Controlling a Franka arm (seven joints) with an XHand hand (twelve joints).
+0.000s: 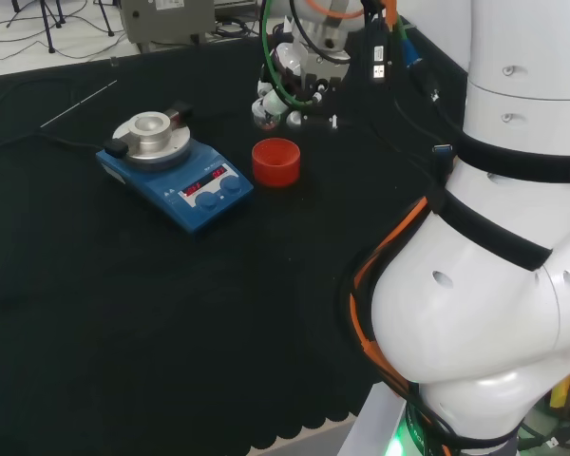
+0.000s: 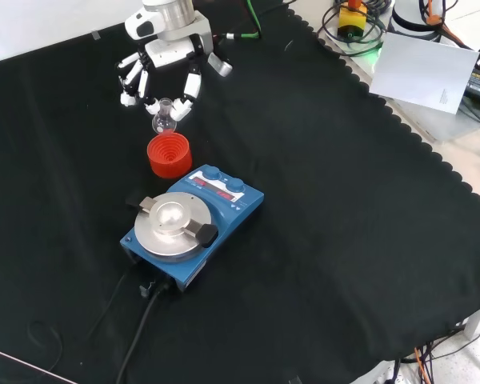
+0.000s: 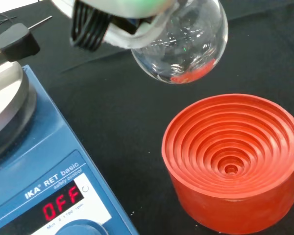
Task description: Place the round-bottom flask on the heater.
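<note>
We see the hand [image 2: 166, 60] clamped on the round-bottom flask [image 2: 163, 120] | flask lifted above the red stand [image 2: 169, 155] | heater [image 2: 194, 221] at stand's 5 o'clock, front view.

At the top of the front view the hand [image 2: 162, 56] pinched a small round-bottom flask [image 2: 164, 120] by its neck, lifted just above the red ribbed stand [image 2: 169, 156], which stood close beside the blue heater [image 2: 194, 222] on the black tabletop [image 2: 344, 240].
</note>
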